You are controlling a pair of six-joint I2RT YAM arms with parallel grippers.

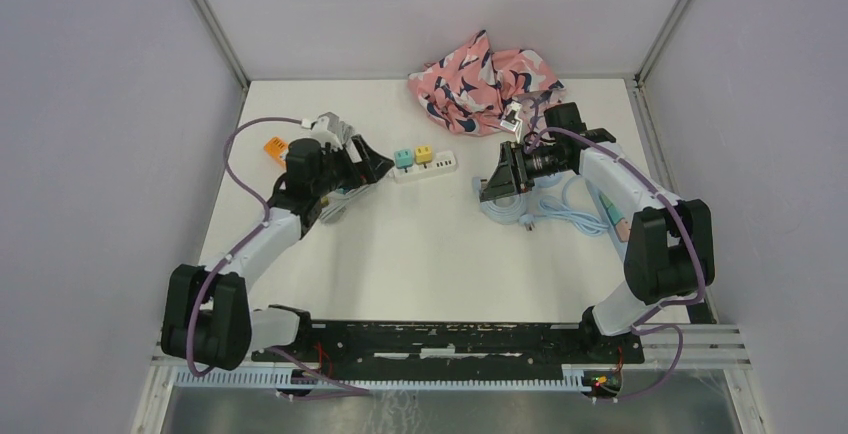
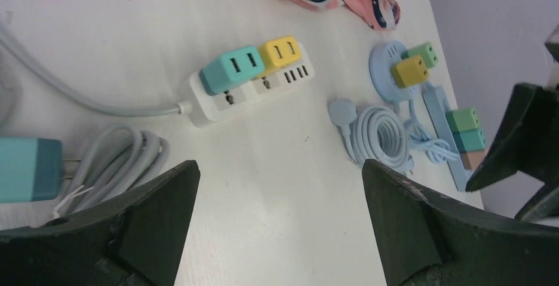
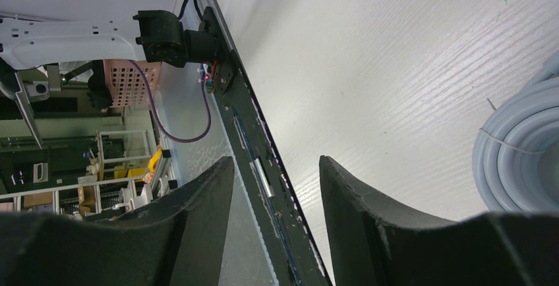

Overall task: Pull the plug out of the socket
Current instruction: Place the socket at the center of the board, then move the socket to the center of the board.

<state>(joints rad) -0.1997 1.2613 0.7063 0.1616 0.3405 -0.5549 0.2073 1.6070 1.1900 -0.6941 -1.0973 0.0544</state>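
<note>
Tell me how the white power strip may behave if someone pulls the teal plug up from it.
The power strip looks small and light with nothing holding it down, so it will probably lift with the teal plug. Its body seems rigid plastic, unlikely to bend. The grey cable looks floppy and may drag behind.

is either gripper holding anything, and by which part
Nothing is held. The left gripper stands wide open, short of the power strip; the right gripper is empty too, with a clear gap between its fingers.
</note>
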